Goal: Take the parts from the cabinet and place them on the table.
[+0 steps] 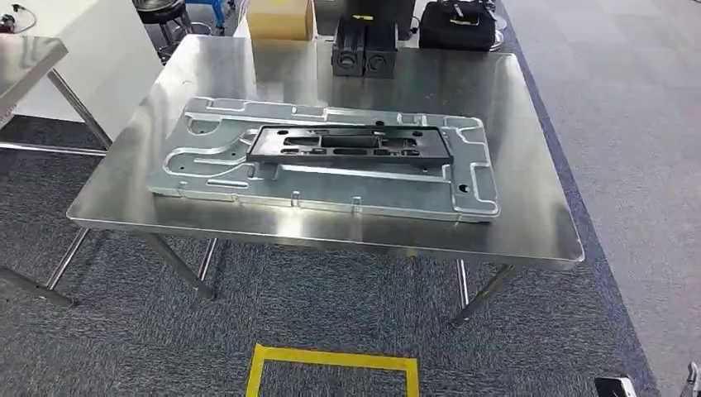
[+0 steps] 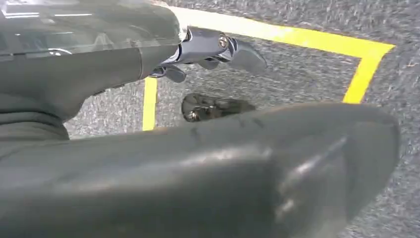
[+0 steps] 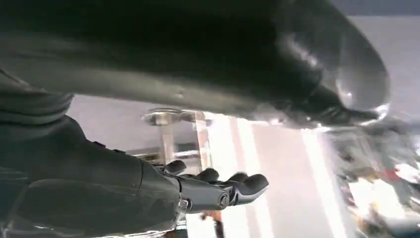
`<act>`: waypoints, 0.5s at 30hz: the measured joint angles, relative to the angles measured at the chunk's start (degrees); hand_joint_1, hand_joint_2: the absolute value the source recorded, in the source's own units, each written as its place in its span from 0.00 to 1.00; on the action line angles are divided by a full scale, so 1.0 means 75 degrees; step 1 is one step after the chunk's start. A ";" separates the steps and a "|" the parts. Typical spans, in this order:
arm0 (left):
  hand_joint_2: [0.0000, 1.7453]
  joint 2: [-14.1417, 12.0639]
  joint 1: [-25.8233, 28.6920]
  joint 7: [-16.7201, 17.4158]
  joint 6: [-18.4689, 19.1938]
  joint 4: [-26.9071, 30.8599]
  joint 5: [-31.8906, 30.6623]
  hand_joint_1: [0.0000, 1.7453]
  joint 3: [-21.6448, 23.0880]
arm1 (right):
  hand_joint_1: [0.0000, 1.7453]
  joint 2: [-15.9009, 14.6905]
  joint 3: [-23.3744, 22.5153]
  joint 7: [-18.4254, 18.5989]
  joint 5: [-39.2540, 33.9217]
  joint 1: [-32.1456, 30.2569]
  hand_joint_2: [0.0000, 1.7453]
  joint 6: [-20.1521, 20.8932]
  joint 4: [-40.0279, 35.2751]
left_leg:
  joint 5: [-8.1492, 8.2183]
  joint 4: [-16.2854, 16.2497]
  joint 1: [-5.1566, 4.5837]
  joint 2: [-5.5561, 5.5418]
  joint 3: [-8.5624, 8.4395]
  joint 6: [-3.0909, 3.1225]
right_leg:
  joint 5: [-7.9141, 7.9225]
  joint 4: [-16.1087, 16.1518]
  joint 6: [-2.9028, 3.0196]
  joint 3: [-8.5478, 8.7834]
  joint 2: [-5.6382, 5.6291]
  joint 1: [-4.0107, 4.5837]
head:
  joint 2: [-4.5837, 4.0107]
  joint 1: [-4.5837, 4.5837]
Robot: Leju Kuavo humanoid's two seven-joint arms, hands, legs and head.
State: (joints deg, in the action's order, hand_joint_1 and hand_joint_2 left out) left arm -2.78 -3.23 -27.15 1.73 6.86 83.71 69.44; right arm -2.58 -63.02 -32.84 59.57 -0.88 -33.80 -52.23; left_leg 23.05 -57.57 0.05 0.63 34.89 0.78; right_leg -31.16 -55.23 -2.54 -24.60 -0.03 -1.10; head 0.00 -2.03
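**Both hands empty, parts lying on the steel table**

No brand, label or readable writing can be made out on anything here; the cardboard box point(image 1: 280, 18) at the far edge of the table point(image 1: 529, 223) shows a plain face, and the two black blocks point(image 1: 364, 48) beside it carry round holes but no text.

The left hand point(image 2: 213, 52) hangs above grey carpet, its dark fingers point(image 2: 245, 55) loosely extended and apart, holding nothing. Its thick grey thumb point(image 2: 277, 168) lies across the near part of the left wrist view. Under the hand runs yellow tape point(image 2: 297, 37) marking a corner on the floor.

The right hand point(image 3: 218, 191) is likewise empty, fingers point(image 3: 250, 182) stretched out side by side and slightly curled at the tips, with the thumb point(image 3: 307, 74) spread well away from them. Behind it the right wrist view catches a shiny metal leg and bracket point(image 3: 166, 119) and a blurred bright background.

From the head view, the large silver plate point(image 1: 331, 186) lies flat in the middle of the table, with the black frame point(image 1: 351, 145) resting on top of it, toward its far side. A yellow tape square point(image 1: 331, 368) sits on the carpet in front of the table, and a black bag point(image 1: 456, 25) stands beyond the far edge. The wrist views show the hands that the head view almost wholly leaves out
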 joint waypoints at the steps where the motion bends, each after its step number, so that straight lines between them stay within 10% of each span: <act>1: 0.00 0.0000 -0.0002 0.0032 -0.0003 0.0000 0.0000 0.00 0.0000 | 0.00 -0.0090 -0.0166 0.0630 0.0531 0.0018 0.00 -0.0183 0.0548 | -0.0073 0.0010 0.0004 -0.0002 -0.0006 -0.0066 | -0.0004 -0.0016 0.0102 -0.0059 0.0005 0.0008 | 0.0000 0.0003; 4: 0.00 -0.0009 0.0023 0.0105 0.0020 -0.0003 0.0000 0.00 0.0038 | 0.00 -0.0367 -0.0436 0.3337 0.1940 0.0062 0.00 0.0501 0.2199 | -0.0159 0.0019 0.0044 -0.0019 0.0053 -0.0226 | 0.0184 0.0011 0.0326 -0.0178 0.0034 0.0008 | 0.0000 0.0006; 8: 0.00 -0.0029 -0.0009 0.0207 0.0093 0.0000 -0.0006 0.00 0.0131 | 0.00 -0.0191 -0.0463 0.5840 0.2834 0.0114 0.00 0.2868 0.3666 | 0.1509 -0.1737 0.0083 -0.0027 0.0568 -0.0299 | 0.0515 -0.0016 0.0500 -0.0606 0.0065 0.0068 | 0.0000 0.0003; 10: 0.00 -0.0029 -0.0045 0.0318 0.0085 0.0000 -0.0018 0.00 0.0251 | 0.00 0.0121 -0.0460 0.6469 0.3135 0.0182 0.00 0.3747 0.4138 | 0.1509 -0.2409 0.0081 -0.0028 0.0561 -0.0307 | 0.0694 -0.0053 0.0522 -0.0868 0.0058 0.0113 | 0.0000 0.0003; 13: 0.00 -0.0032 -0.0120 0.0411 0.0082 0.0000 -0.0038 0.00 0.0396 | 0.00 0.0608 -0.0379 0.7076 0.3532 0.0300 0.00 0.4406 0.4655 | 0.0739 -0.1240 0.0007 -0.0030 -0.0469 -0.0143 | 0.0909 -0.0143 0.0515 -0.1229 0.0031 0.0179 | 0.0000 0.0003; 15: 0.00 -0.0079 -0.0207 0.0489 0.0082 0.0003 -0.0055 0.00 0.0475 | 0.00 0.0863 -0.0100 0.7524 0.3856 0.0390 0.00 0.4796 0.4882 | 0.1025 0.0285 -0.0090 -0.0032 -0.1529 0.0034 | 0.1032 -0.0191 0.0468 -0.1344 0.0031 0.0219 | 0.0000 0.0003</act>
State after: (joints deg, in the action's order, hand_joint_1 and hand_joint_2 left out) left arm -3.37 -4.78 -23.47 2.34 6.88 83.30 73.00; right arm 3.89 -63.77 23.59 88.50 2.04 2.17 -15.61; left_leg 30.74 -55.44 -0.62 0.39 23.42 1.03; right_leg -23.42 -56.66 0.97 -34.67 0.20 0.54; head 0.00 -2.01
